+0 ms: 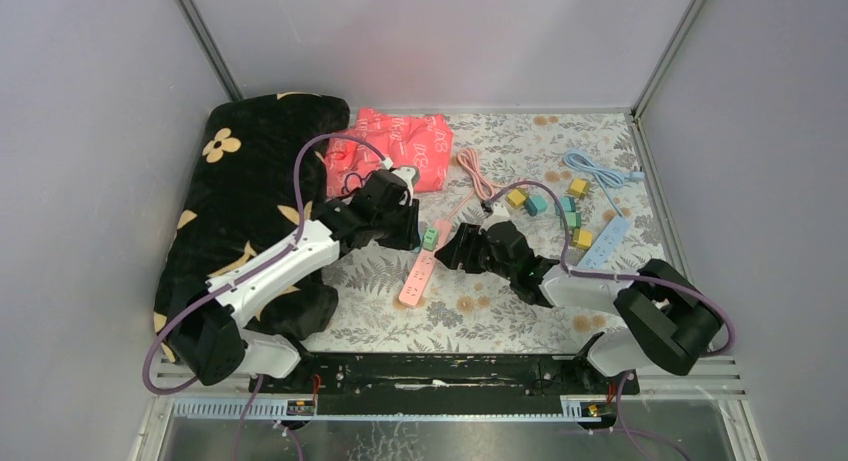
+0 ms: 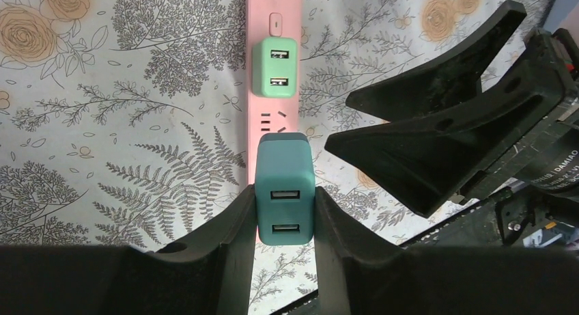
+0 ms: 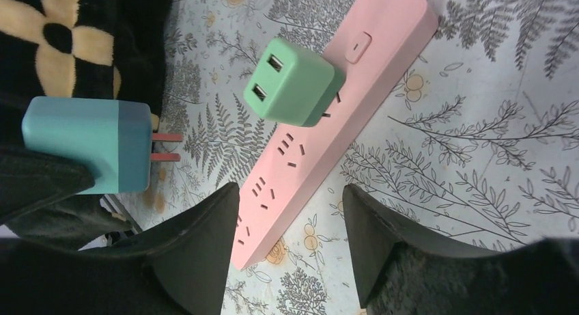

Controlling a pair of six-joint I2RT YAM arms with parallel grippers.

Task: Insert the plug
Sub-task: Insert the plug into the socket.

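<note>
My left gripper (image 2: 285, 216) is shut on a teal plug (image 2: 285, 192), both fingers pressed against its sides. It holds the plug over the pink power strip (image 2: 273, 117). In the right wrist view the teal plug (image 3: 89, 144) hangs clear of the strip with its two prongs bare. A green plug (image 3: 290, 83) sits in the pink power strip (image 3: 328, 130) near its switch. My right gripper (image 3: 290, 199) is open, both fingers to the right of the strip, near the green plug. From above, both grippers meet at the pink power strip (image 1: 417, 276).
A black flowered blanket (image 1: 250, 201) covers the left side, under my left arm. A red bag (image 1: 395, 146) lies at the back. A pink cable (image 1: 475, 176), several coloured plugs (image 1: 560, 206), a blue power strip (image 1: 605, 243) and its cable (image 1: 600, 169) lie to the right.
</note>
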